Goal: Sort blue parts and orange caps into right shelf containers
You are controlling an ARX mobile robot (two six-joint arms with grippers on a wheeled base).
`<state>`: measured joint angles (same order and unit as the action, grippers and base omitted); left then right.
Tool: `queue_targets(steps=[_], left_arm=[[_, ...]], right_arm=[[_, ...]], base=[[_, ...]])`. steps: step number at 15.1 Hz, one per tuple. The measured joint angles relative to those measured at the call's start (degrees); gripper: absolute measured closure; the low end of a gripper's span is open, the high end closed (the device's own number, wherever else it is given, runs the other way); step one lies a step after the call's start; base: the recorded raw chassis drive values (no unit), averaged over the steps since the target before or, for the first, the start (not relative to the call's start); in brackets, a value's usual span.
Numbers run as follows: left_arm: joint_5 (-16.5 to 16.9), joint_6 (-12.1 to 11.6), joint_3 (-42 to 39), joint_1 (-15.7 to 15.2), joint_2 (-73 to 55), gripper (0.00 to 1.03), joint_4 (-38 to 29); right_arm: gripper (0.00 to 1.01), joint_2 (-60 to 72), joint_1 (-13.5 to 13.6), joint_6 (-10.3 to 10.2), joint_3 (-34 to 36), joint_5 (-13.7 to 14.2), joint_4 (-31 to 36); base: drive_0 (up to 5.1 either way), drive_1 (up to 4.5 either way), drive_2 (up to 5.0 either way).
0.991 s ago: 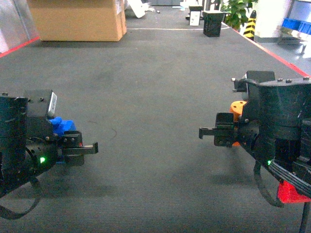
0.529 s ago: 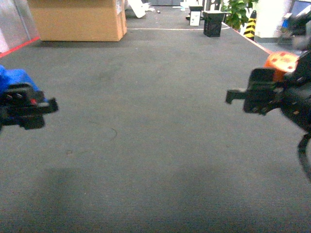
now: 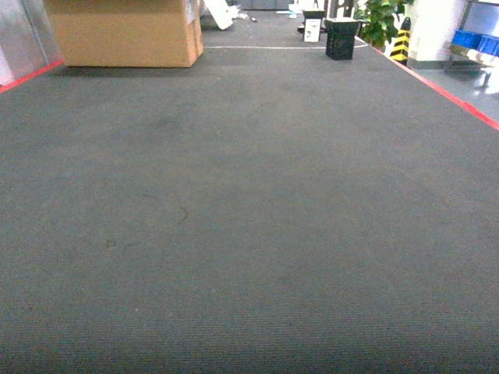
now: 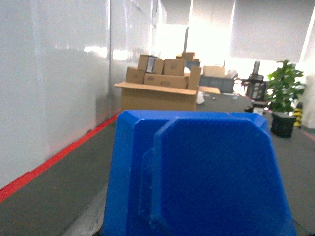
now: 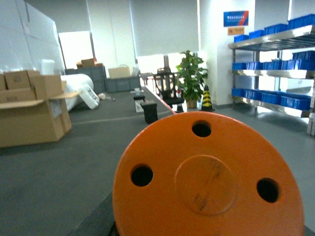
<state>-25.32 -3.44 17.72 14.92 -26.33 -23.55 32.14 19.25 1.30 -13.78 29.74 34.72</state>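
My left wrist camera is filled by a blue part (image 4: 197, 177), my right by an orange cap (image 5: 211, 182) with three holes. Blue crates (image 5: 275, 98) line the shelf (image 5: 268, 44) far right. Both grippers are holding their objects. Ahead: grey floor (image 3: 249, 234), cardboard box (image 3: 125, 31).
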Motion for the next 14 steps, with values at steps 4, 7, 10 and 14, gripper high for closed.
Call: queue_targets(steps=[4, 7, 10, 14], left_arm=[[11.45, 1.86, 1.42, -4.35, 2.1, 0.59, 16.24], [21.44, 3.02, -5.31, -9.99, 7.34, 0.59, 17.44], [24.98, 3.21, -8.87, -15.12, 10.64, 0.59, 16.9], [25.22, 3.23, -11.98, -14.75, 13.75, 0.6, 16.96]], right_arm=[[0.55, -5.25, -5.33, -0.44, -1.68, -13.4, -20.83], [0.55, -10.71, -10.58, -0.66, 3.89, -21.03, -23.63], [0.55, -14.43, -17.2, -0.81, 6.88, -28.3, -24.28], [0.55, -17.77, -19.23, -1.03, 9.16, -29.77, -25.31]], base=[[0.0, 0.0, 0.0], [0.0, 0.0, 0.0], [0.0, 0.0, 0.0], [0.0, 0.0, 0.0]])
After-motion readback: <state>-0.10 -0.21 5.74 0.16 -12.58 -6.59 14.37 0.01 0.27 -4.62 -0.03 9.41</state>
